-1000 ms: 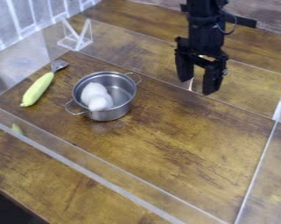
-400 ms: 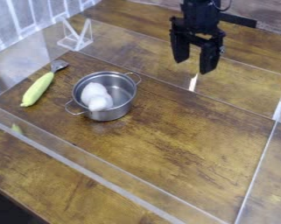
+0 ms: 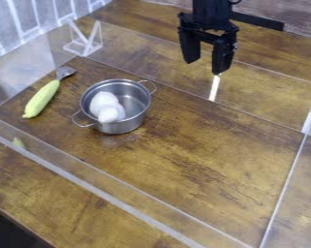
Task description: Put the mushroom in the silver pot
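The mushroom (image 3: 106, 105) lies inside the silver pot (image 3: 116, 107) on the wooden table (image 3: 209, 155), well apart from the gripper (image 3: 205, 60), whose empty jaws hang spread at far right.

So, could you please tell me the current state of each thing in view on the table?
mushroom: lying inside the silver pot, not held.
silver pot: upright on the table, holding the mushroom.
utensil with a yellow-green handle: lying flat on the table left of the pot, apart from it.
gripper: fingers open and empty, pointing down, raised above the table to the right of and behind the pot.
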### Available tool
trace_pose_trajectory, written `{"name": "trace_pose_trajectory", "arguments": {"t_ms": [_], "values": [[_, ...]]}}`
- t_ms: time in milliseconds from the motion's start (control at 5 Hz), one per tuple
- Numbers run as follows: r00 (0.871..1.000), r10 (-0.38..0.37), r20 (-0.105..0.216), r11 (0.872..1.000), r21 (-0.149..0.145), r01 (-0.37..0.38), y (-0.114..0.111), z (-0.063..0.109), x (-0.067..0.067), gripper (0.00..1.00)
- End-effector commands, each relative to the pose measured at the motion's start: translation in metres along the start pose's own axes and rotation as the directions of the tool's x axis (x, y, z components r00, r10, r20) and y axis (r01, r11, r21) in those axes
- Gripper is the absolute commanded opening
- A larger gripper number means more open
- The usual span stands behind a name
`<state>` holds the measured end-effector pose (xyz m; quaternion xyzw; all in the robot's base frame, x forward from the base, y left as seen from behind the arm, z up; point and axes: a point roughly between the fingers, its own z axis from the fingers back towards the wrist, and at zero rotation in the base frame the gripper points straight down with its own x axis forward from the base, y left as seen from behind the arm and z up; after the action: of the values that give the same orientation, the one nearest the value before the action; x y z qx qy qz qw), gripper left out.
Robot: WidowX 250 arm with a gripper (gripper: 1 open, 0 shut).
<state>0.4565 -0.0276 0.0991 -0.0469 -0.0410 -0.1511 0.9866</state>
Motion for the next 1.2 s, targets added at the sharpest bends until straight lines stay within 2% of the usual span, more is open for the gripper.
{"name": "trace_pose_trajectory", "arguments": {"t_ms": [0, 200, 600, 1000], "values": [[0.998, -0.025, 0.053, 1.000, 0.018, 0.024, 0.008, 0.019, 0.000, 1.00], [0.997, -0.051, 0.052, 0.999, 0.018, 0.050, 0.013, 0.014, -0.001, 1.00], [0.997, -0.054, 0.061, 0.998, 0.022, 0.053, 0.015, 0.008, -0.002, 1.00], [0.996, -0.015, 0.085, 0.999, 0.043, 0.012, 0.013, 0.015, 0.000, 1.00]]}}
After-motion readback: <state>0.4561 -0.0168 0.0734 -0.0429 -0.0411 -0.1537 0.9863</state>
